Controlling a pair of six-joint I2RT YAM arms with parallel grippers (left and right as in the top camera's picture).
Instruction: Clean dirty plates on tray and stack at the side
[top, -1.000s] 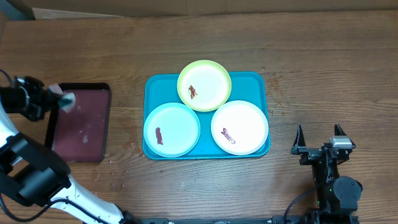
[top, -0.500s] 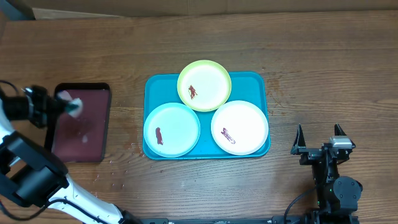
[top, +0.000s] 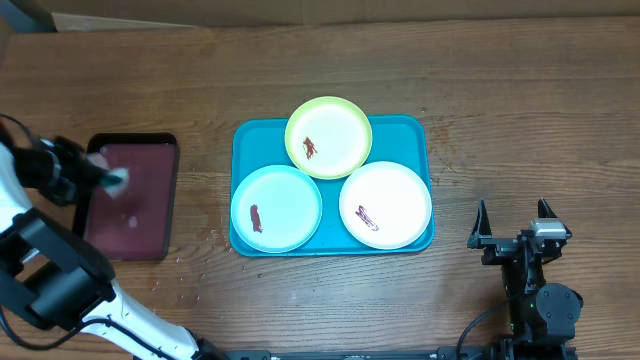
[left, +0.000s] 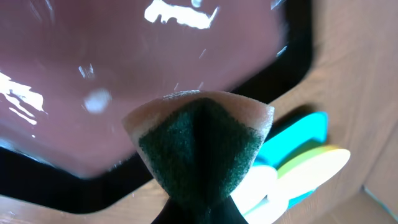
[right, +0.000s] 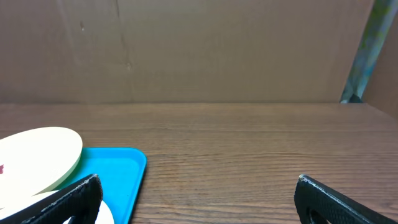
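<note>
Left gripper (top: 103, 180) pinched on the sponge (left: 199, 149)

My left jaws are closed tight on a folded sponge, dark green scouring face out and pale foam behind. I hold it over the left side of the dark maroon tray (top: 140, 215), whose surface shows wet glints. Well to the right on the wooden table (top: 500, 80) sits the teal tray (top: 245, 140) with all three plates on it. The yellow-green plate (top: 340, 125) is at the rear, its edge overlapping the light blue plate (top: 290, 200) and the white plate (top: 400, 195). Each carries a red-brown smear. My right gripper (top: 512, 215) rests spread wide and empty, near the teal tray's right front corner.
</note>
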